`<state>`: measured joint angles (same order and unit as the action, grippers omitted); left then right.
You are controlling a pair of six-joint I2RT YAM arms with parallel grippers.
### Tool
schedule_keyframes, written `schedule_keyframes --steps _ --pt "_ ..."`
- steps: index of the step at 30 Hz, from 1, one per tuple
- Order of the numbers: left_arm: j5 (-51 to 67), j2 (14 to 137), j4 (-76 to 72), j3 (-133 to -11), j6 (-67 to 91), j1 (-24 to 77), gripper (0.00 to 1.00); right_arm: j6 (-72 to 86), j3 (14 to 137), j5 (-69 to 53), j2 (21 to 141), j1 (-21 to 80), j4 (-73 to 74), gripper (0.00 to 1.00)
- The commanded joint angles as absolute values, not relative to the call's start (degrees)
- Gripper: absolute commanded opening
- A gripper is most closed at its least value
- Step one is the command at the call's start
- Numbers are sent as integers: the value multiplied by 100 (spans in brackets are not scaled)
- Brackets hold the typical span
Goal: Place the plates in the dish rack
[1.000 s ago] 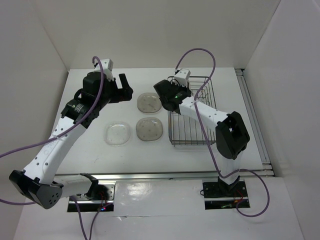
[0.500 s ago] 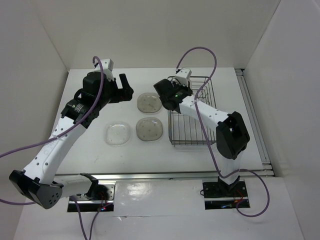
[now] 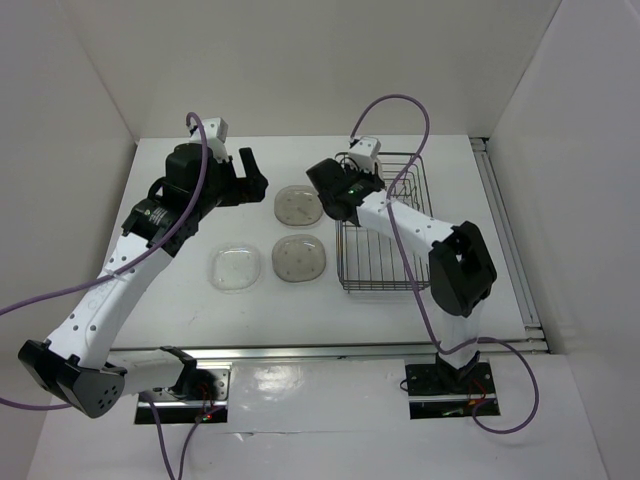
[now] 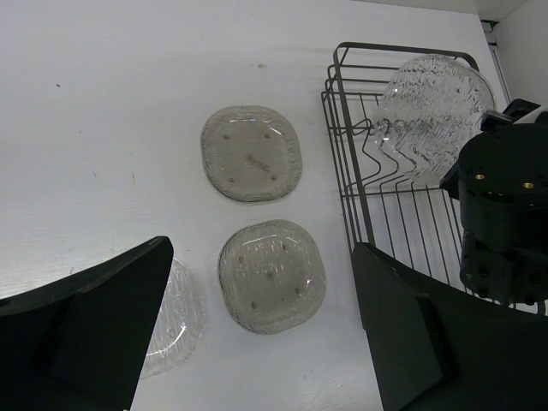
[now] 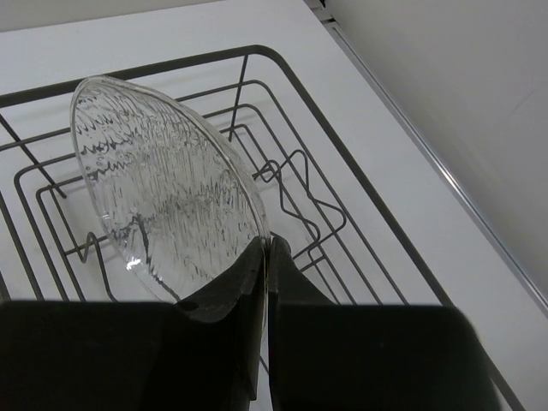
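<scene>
The right end effector [image 5: 267,248] is clamped on the upper rim of a clear ribbed plate [image 5: 163,188], holding it on edge and tilted at the far end of the dish rack [image 3: 378,262]. The plate's lower edge is down among the zigzag prongs [image 5: 300,184]. Whether its bottom edge touches a wire cannot be told.

The left end effector [image 3: 252,175] is wide open and holds nothing. It hovers over the tabletop [image 4: 103,128] well to the left of the dish rack. Three plates lie flat on that side:
- One speckled grey plate [image 4: 251,153] is just left of the rack's far corner.
- A second speckled grey plate [image 4: 271,276] is just left of the rack's middle.
- A clear plate [image 3: 236,268] is farther out from the rack.

The likeliest trouble is the grip. Only a thin strip of smooth plastic sits between the fingertips, and most of the plate is off to one side of them, so it could swing or slide out during lowering.

A second risk is alignment. If the tilted plate meets the top of a prong instead of the gap between two, it may ride up, twist in the fingers, or end up flat on the rack's floor.

Pushing down against a prong could also shove the light wire rack across the tabletop. Letting go too high would let the plate bounce and tip over.
</scene>
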<state>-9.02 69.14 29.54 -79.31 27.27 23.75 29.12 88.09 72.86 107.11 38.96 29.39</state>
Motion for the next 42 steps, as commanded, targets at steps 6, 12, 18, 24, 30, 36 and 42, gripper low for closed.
schedule_keyframes --steps 6,12,18,24,30,36,42 --pt "-853 6759 2725 -7980 2689 2347 100 3067 9140 7286 11083 3867 2707 0" --pt "-853 6759 2725 -7980 2689 2347 100 3172 9298 7163 11276 3867 2830 6" --pt "-853 6759 2725 -7980 2689 2347 100 3173 9299 7163 11329 3929 2830 35" --pt "-905 6812 2725 -7980 2689 2347 100 3173 9351 6988 11505 3929 2769 38" --pt "-967 6979 2725 -7928 2742 2347 100 2944 9352 6574 11505 3745 2426 62" --pt "-967 6979 2620 -7866 2742 2347 100 2628 9141 6127 11049 3744 1961 82" --pt "-512 7794 2295 -7699 2673 2285 100 2268 8368 5300 9328 3814 1415 95"
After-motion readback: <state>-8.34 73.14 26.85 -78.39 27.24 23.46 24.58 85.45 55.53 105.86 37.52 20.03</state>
